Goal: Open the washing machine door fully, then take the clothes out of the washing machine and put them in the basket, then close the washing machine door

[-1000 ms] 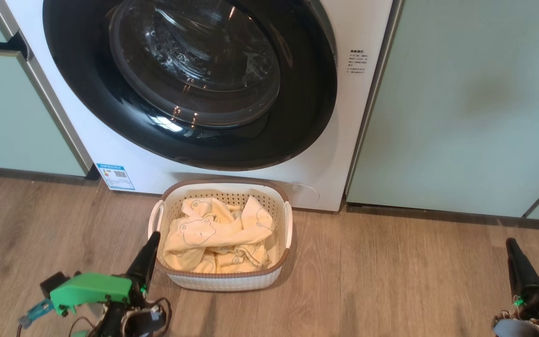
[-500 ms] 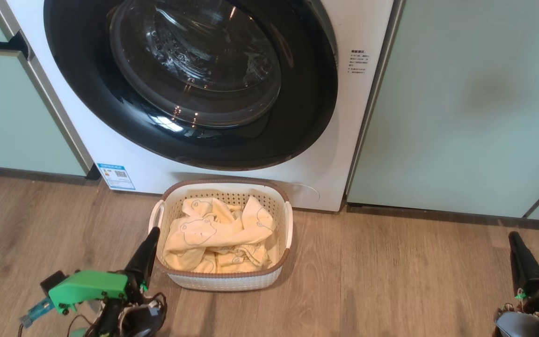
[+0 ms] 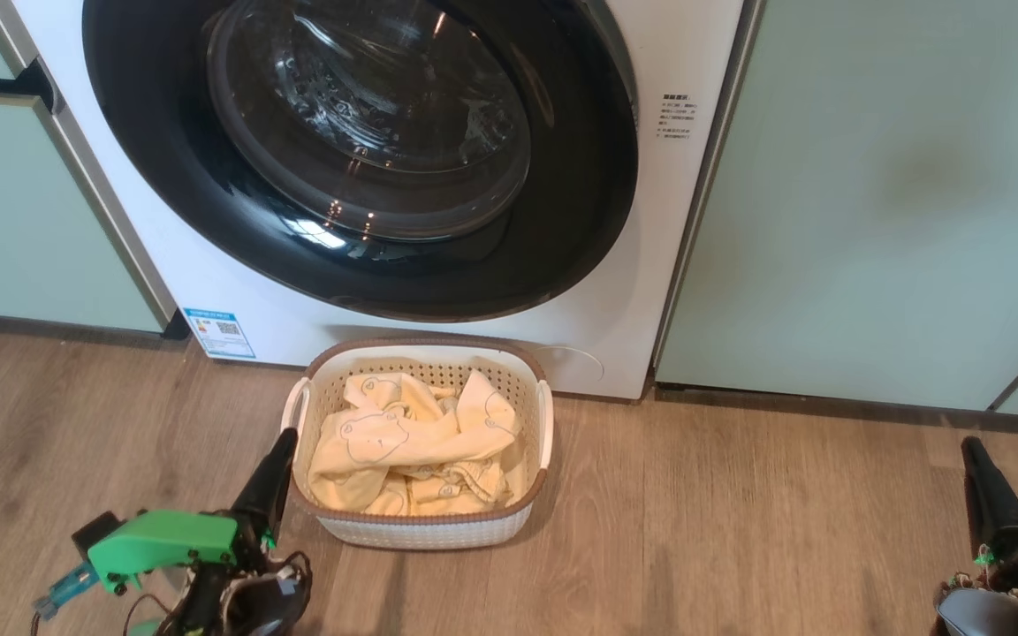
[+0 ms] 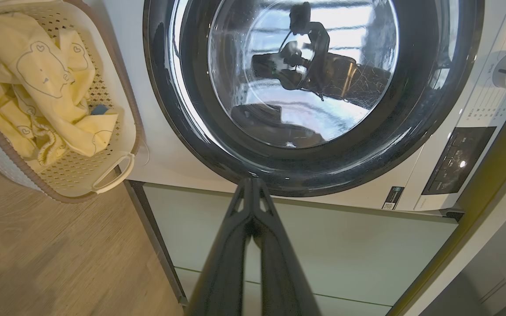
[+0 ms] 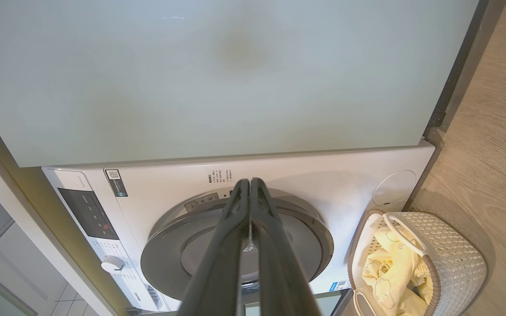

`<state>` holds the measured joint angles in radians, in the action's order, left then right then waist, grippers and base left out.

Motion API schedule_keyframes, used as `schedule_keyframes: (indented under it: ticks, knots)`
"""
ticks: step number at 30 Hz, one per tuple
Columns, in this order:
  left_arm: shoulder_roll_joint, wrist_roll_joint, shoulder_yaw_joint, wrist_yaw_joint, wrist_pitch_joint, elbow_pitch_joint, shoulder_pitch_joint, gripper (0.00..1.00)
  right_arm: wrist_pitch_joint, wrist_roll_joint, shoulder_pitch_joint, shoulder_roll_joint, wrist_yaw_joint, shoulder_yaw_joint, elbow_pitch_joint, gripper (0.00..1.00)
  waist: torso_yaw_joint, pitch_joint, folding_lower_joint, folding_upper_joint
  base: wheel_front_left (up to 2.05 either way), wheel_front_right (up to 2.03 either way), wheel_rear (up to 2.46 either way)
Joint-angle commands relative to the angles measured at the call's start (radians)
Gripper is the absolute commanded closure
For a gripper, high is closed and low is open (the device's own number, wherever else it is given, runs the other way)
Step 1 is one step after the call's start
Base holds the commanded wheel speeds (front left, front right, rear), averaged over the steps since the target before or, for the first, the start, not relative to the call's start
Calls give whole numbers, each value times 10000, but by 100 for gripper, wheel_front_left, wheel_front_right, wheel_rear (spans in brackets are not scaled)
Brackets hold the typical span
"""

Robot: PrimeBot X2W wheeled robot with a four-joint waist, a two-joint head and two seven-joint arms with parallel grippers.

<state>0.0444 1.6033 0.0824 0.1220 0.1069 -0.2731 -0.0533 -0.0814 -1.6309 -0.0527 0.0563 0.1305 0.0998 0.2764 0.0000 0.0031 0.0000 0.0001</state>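
**Washer door shut, clothes in the basket, both my grippers closed and empty**

The washing machine [image 3: 235, 309] is white and stands between pale green cabinet panels [image 3: 871, 194]. The washing machine door [image 3: 359, 159], a wide glossy black ring around a bulging glass bowl, lies closed flat against the machine's front. A small blue label sticker [image 3: 218, 332] sits low on the machine's left corner.

The basket [image 3: 425, 530], cream with a brown rim, rests on the wooden floor [image 3: 739, 512] just in front of the machine, below the door. The clothes [image 3: 403, 442], pale yellow with outlined bear faces, lie heaped inside it.

My left gripper [image 3: 284, 439] hangs in front of the machine, left of its middle, fingers pressed together and holding nothing. My right gripper [image 3: 970, 446] is further out, past the machine's right side, also pinched closed and empty.
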Motion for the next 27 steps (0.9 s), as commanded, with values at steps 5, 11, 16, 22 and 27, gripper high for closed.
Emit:
schedule_keyframes:
  ticks: [5,11,16,22,27]
  knots:
    - [58,51,316,86,65,278,-548,100,-114,12,-529,125,2,-115,-331,100,0,0,0,-1,0,0,0]
    - [58,52,316,86,65,278,-548,100,-129,28,-531,111,2,-96,-329,100,0,0,0,-1,0,0,0]
    - [58,52,316,86,64,278,-548,100,-139,38,-532,102,2,-83,-329,100,0,0,0,-1,0,0,0]
    - [58,52,316,86,64,279,-548,100,-155,55,-534,88,2,-63,-327,100,0,0,0,-1,0,0,0]
    - [58,52,315,86,64,279,-548,100,-166,66,-535,79,2,-50,-327,100,0,0,0,-1,0,0,0]
